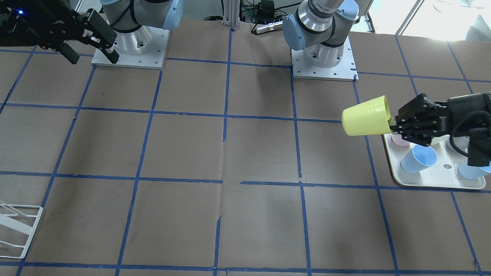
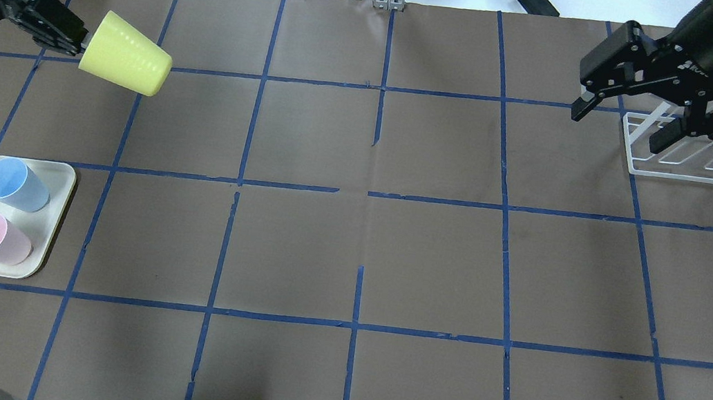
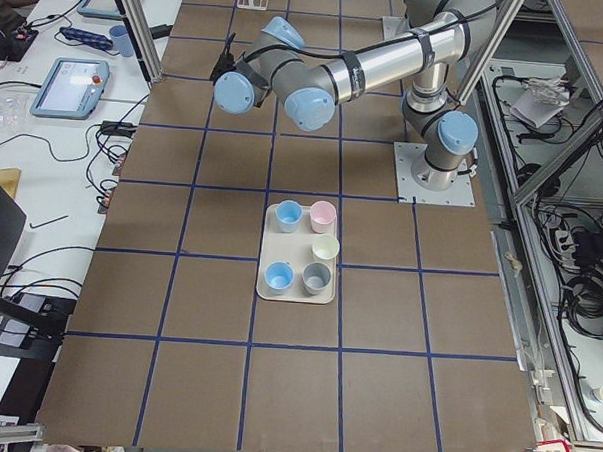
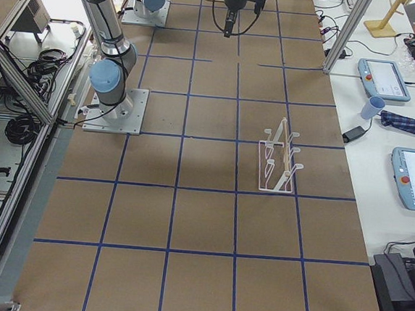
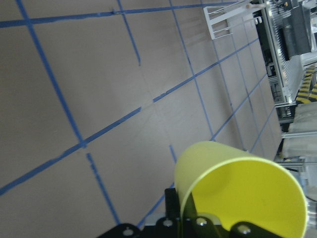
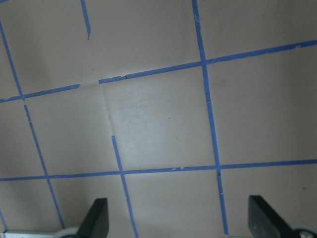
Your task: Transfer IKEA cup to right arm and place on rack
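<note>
Holding the IKEA cup [image 2: 124,63] in the air at the upper left of the overhead view, the left gripper [image 2: 75,42] has its fingers closed on the wall at the cup's mouth. The cup lies on its side, its closed base pointing toward the middle of the table. It hangs clear of the brown surface, up-frame of the cream tray [image 2: 57,221] that carries two light blue cups, a pink cup, a pale cup and a grey cup.

The right gripper [image 2: 620,125] sits at the upper right of that view, in front of the white wire rack [image 2: 688,173]. Its fingers are spread wide with nothing between them, and its wrist view shows only bare taped table between the two tips. The two grippers are well apart, so the hand-over looks not yet begun.

The cup is probably light, thin-walled plastic: stiff enough to keep its shape, though likely to flex if squeezed hard near the open end. Its surface looks smooth and glossy, so likely slippery, and the taper would let a grip creep toward the narrow end. The free part is the body and base. A hold across the outside of the body, toward the base, seems best, since it leaves the mouth open for a rack peg.
</note>
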### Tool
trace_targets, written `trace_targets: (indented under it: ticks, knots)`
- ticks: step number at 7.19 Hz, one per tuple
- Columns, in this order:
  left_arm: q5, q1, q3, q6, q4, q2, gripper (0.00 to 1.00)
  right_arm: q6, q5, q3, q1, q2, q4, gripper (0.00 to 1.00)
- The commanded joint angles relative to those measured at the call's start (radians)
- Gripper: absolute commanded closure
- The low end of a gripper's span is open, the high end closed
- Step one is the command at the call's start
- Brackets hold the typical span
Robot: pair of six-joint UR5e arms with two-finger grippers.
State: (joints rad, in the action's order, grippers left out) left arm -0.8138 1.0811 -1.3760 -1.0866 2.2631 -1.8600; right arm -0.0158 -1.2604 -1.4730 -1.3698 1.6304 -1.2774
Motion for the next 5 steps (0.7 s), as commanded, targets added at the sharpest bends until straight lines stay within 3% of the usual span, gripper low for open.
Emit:
trace_targets:
  ticks: [1, 3, 4, 5]
  knots:
    - [0.254, 0.055, -0.15, 0.042, 0.082, 0.089, 1.0, -0.01, 0.192, 0.005, 0.145, 0.009, 0.161, 0.0]
    - [0.472, 0.233, -0.274, 0.039, 0.075, 0.151, 1.0, -0.074, 0.352, -0.001, 0.271, 0.009, 0.293, 0.0]
    - [0.608, 0.302, -0.32, 0.036, 0.055, 0.175, 1.0, -0.087, 0.421, -0.006, 0.293, 0.009, 0.346, 0.0]
    - [0.681, 0.357, -0.349, 0.034, 0.021, 0.189, 1.0, -0.09, 0.484, -0.01, 0.294, 0.006, 0.383, 0.0]
